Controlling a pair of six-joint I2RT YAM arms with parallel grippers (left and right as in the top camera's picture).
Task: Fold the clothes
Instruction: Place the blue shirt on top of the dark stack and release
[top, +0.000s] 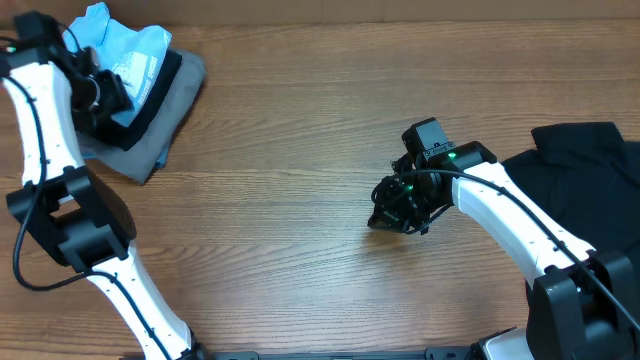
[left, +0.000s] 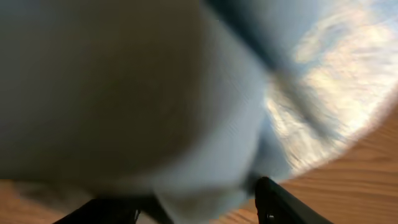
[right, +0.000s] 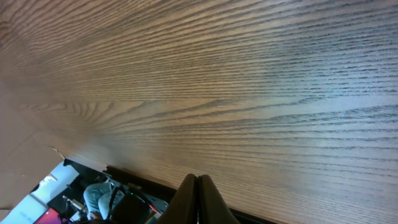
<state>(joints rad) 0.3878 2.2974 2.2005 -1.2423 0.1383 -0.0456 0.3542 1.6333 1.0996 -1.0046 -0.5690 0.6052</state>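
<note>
The left hand (top: 112, 95) is at the far left corner of the brown wood-grain desk (top: 300, 120), pressed into a small heap of clothes. Right under and just beyond it lies the crumpled light blue short-sleeved T-shirt (top: 135, 50), the top piece of the heap. Beneath the shirt, on the side of the hand towards the middle of the desk, a folded black fabric garment (top: 165, 78) shows as a dark band. Under that, a grey fabric garment (top: 165, 125) spreads out flat on the wood.

In the left wrist view the blue T-shirt (left: 155, 93) fills nearly the whole picture, blurred and very close. The left hand (left: 186, 208) has its two dark fingers (left: 273, 199) standing apart at the bottom edge, with a bulge of blue cloth hanging between them. They do not pinch the cloth yet.

The right hand (top: 385, 215) is right of the middle of the desk, well apart from the heap, with only bare wood below it. Its fingers are pressed together and it has hold of nothing. The right wrist view shows the hand (right: 198, 196) as a closed tip over the plain desk (right: 217, 93). Behind it, beside its own arm at the right edge, lies a second, larger black fabric garment (top: 590, 160).
</note>
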